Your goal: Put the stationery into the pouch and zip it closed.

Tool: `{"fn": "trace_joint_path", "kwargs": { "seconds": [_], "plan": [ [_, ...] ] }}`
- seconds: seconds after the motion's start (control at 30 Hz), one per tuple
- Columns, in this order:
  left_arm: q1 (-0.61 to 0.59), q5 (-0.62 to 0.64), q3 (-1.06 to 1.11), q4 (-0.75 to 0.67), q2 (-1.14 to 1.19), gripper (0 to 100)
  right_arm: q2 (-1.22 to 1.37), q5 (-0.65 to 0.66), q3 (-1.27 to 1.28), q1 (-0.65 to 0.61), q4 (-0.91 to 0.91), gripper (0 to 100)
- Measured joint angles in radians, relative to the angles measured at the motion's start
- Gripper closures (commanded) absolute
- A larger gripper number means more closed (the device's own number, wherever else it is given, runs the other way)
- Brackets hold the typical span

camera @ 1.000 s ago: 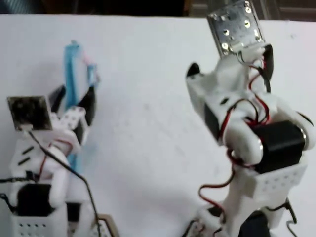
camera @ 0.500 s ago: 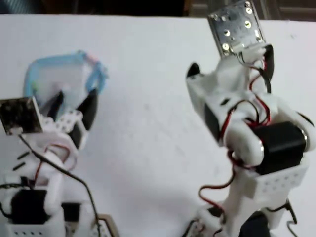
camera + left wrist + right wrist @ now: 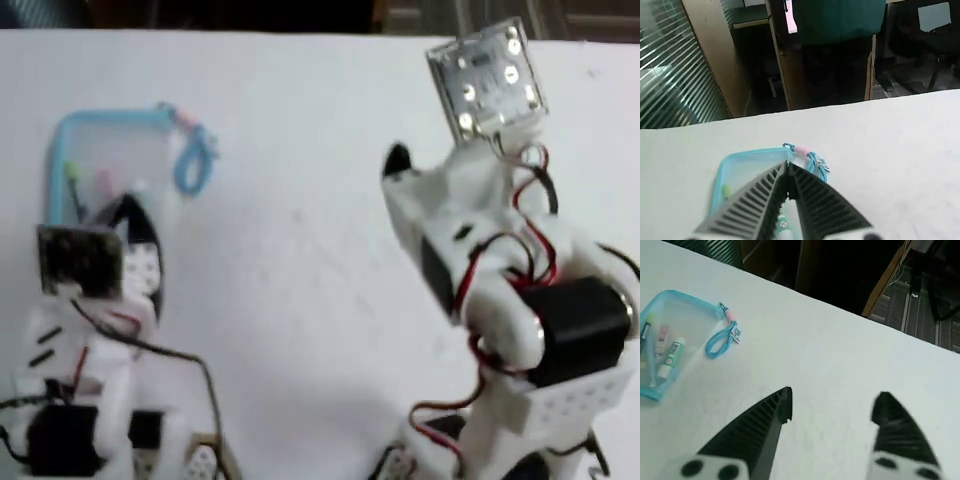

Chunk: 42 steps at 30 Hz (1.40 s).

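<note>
High view: pouch [image 3: 105,150] flat at far left of table [image 3: 300,250], bare room to its right, left claw [image 3: 128,212] over its near end. Left wrist: claw pinched closed. Right wrist: right claw [image 3: 836,397] gaping, empty; pens [image 3: 667,360] inside pouch.

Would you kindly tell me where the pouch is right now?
In the high view the pouch lies flat on the left of the table, the left gripper over its near end.

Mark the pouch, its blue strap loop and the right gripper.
pouch [image 3: 687,322], right wrist view, on its clear face.
strap loop [image 3: 710,350], right wrist view, on the loop's far end.
right gripper [image 3: 835,395], right wrist view, midway between its open fingertips.
</note>
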Motion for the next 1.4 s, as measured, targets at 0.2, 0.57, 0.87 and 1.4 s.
{"fn": "trace_joint_path", "kwargs": {
  "seconds": [0.2,0.57,0.87,1.4],
  "plan": [
    [0.0,-0.058,0.199,0.0,-0.253,98,-0.25,0.002,0.308,0.054,0.0,97.1],
    [-0.061,-0.06,0.443,-0.051,-0.264,98,-0.781,0.002,1.08,0.344,-0.227,98.1],
    [-0.147,-0.061,0.606,-0.054,-0.259,98,-1.241,0.002,1.674,0.414,-0.365,98.1],
    [-0.155,-0.061,0.747,0.074,-0.267,98,-1.266,0.002,1.918,0.414,-0.373,98.1]
  ]
}}
